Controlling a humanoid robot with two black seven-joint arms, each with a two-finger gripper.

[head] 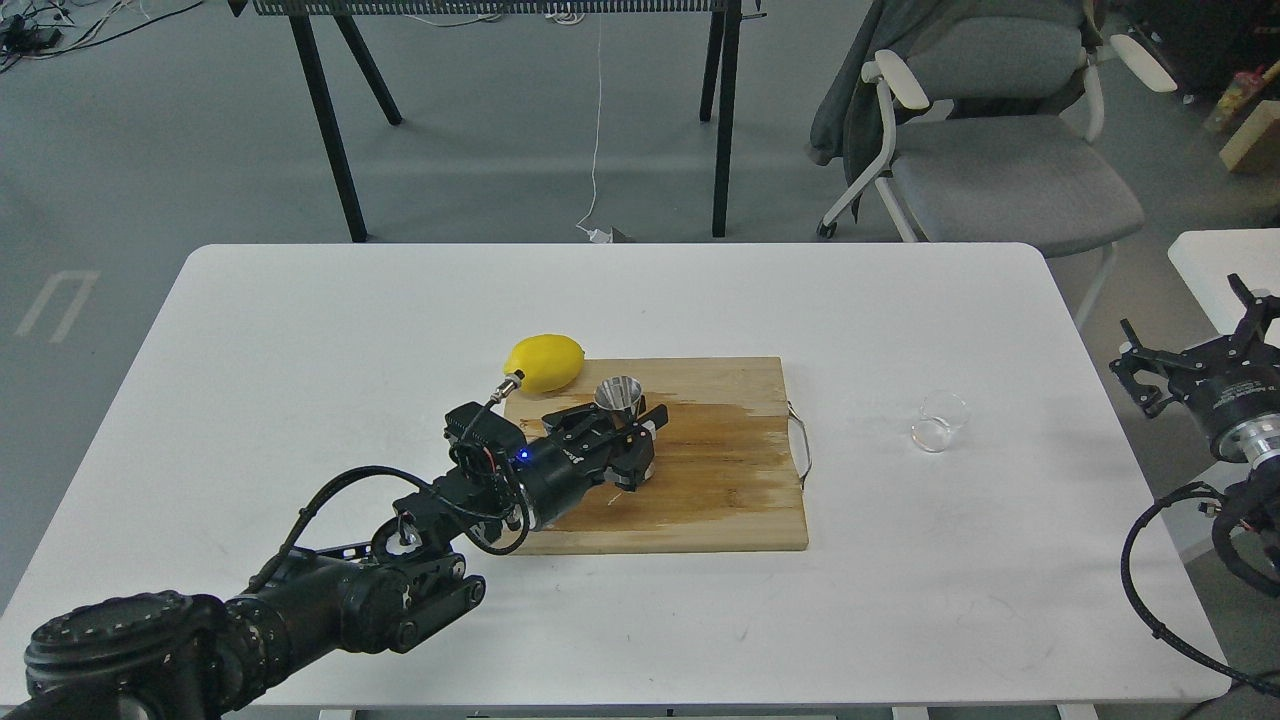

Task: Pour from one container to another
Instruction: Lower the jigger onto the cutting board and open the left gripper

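Observation:
The shiny steel jigger stands upright over the left part of the wooden cutting board. My left gripper is opening around the jigger's narrow waist, and the lower cone is hidden behind the fingers. The clear glass cup sits alone on the white table to the right of the board, with nothing visible inside it. My right gripper hangs off the table's right edge, well apart from the cup, with its fingers spread open and nothing between them.
A yellow lemon lies at the board's far left corner, close behind the jigger. A dark wet patch covers the board's middle, and a metal handle sticks out on its right side. A grey chair stands behind the table.

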